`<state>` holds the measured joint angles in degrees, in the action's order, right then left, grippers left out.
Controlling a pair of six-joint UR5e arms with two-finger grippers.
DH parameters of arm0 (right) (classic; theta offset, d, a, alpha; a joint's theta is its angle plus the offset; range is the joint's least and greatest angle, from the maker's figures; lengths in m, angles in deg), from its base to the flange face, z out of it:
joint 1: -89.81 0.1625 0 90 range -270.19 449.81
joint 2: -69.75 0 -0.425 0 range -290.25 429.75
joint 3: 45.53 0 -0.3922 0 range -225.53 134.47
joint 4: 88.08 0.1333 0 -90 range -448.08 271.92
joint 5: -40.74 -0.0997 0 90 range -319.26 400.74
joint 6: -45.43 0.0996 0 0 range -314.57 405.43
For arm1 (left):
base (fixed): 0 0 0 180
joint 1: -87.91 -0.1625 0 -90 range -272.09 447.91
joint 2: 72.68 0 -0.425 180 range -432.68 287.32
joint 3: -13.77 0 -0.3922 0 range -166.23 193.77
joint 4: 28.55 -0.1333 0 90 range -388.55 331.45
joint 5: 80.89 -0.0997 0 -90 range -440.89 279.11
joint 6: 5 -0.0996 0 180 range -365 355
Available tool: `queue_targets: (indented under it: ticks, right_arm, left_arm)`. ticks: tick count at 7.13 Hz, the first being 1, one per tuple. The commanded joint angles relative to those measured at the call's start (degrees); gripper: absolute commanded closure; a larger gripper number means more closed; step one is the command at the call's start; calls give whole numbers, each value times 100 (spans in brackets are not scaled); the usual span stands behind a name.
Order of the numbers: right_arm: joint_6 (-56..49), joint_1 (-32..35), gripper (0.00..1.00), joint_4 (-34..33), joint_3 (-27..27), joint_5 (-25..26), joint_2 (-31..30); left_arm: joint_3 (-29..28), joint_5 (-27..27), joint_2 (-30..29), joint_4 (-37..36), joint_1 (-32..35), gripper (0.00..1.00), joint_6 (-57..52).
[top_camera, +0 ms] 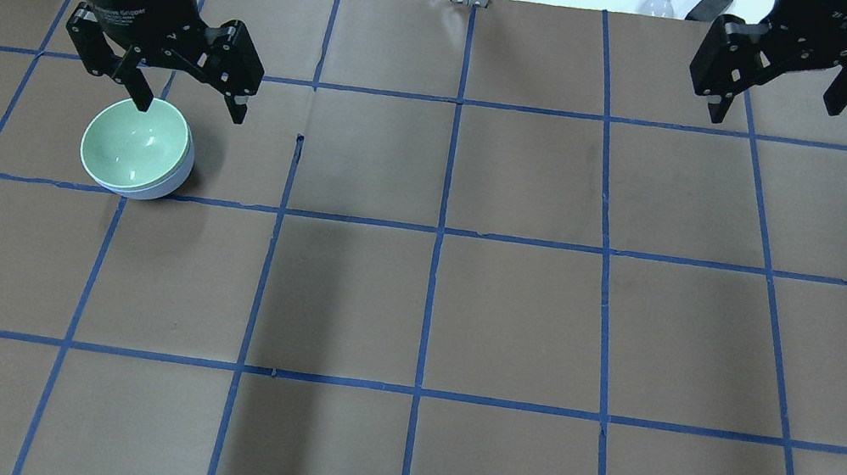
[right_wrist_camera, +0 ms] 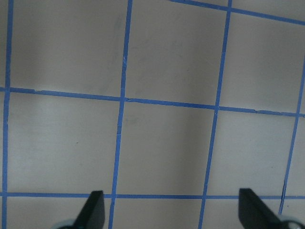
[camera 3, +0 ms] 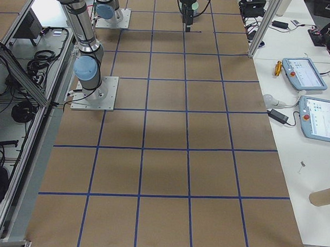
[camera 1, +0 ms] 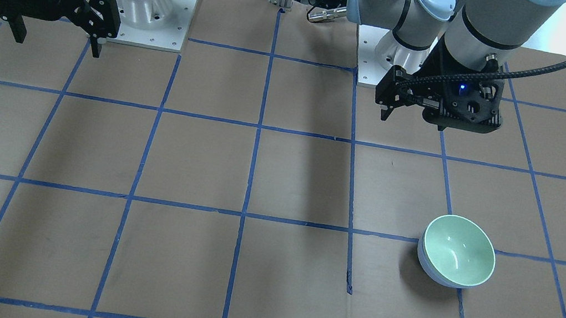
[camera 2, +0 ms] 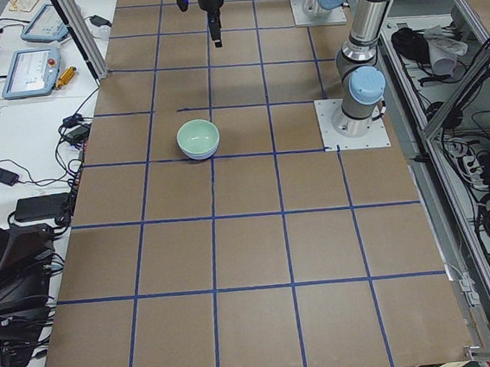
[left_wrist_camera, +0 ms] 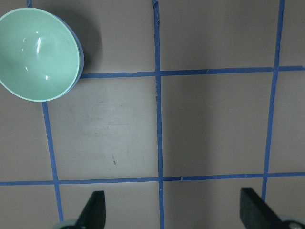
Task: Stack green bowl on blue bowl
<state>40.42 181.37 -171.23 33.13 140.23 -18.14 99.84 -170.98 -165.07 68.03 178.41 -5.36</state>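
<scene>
Green bowl nested in blue bowl on tape-gridded table. Left gripper raised nearby, spread wide, empty. Right gripper well apart, likewise.

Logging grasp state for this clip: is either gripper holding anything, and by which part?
Nothing is held. The left gripper and right gripper are open and empty; the green bowl sits nested in the blue bowl.
</scene>
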Motion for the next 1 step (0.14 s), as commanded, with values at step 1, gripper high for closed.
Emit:
queue_targets:
  ticks: [1]
  right_arm:
    - [0, -6, 0, 0, 0, 0, 0]
  left_arm:
    - [6, 0, 11, 9, 3, 0, 1]
